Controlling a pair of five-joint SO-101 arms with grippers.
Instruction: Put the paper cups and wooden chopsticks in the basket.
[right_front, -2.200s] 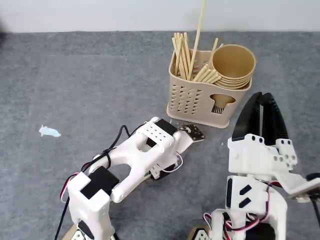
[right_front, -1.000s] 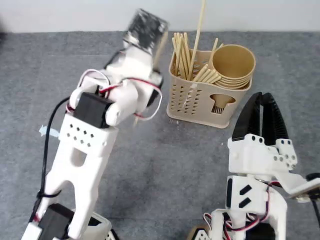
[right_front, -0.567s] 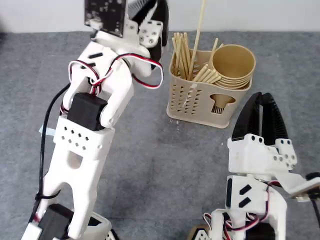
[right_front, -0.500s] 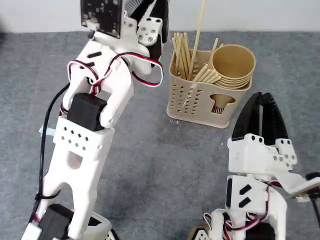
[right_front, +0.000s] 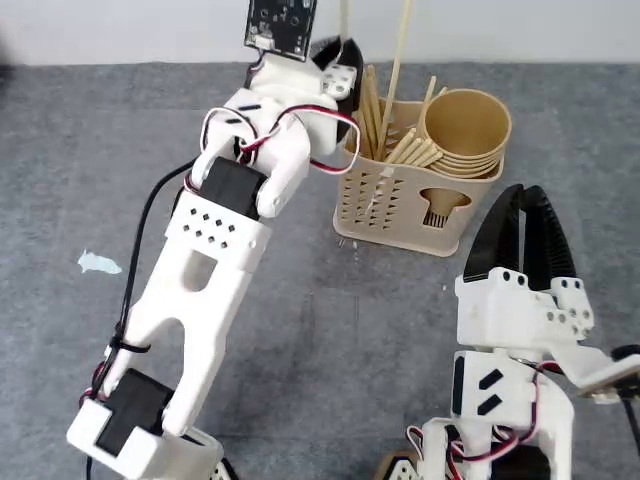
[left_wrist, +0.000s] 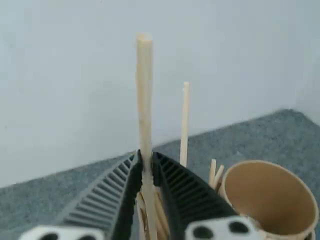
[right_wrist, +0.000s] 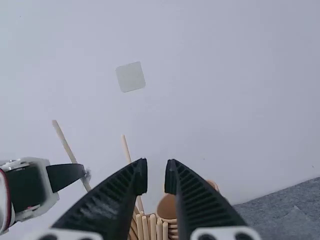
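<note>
The beige basket (right_front: 400, 205) stands at the back of the grey mat, with stacked paper cups (right_front: 467, 125) in its right half and several wooden chopsticks (right_front: 372, 108) in its left half. My left gripper (right_front: 342, 62) hangs at the basket's left rim, shut on one chopstick (left_wrist: 145, 95) that stands upright between its fingers. The cups (left_wrist: 267, 197) lie to the right of that gripper (left_wrist: 146, 159). My right gripper (right_front: 522, 200) is raised in front of the basket's right side, fingers nearly together with nothing between them. In the right wrist view this gripper (right_wrist: 156, 175) points at the cups (right_wrist: 167, 209).
A small pale blue scrap (right_front: 98, 263) lies on the mat at the left. A white wall (right_front: 150, 30) runs behind the mat's far edge. Open mat (right_front: 330, 340) stretches between the two arm bases in front of the basket.
My left arm rose from the mat in front of the basket, swung up at its left, and has now moved right to the basket's left rim with the chopstick. The right arm kept still.
</note>
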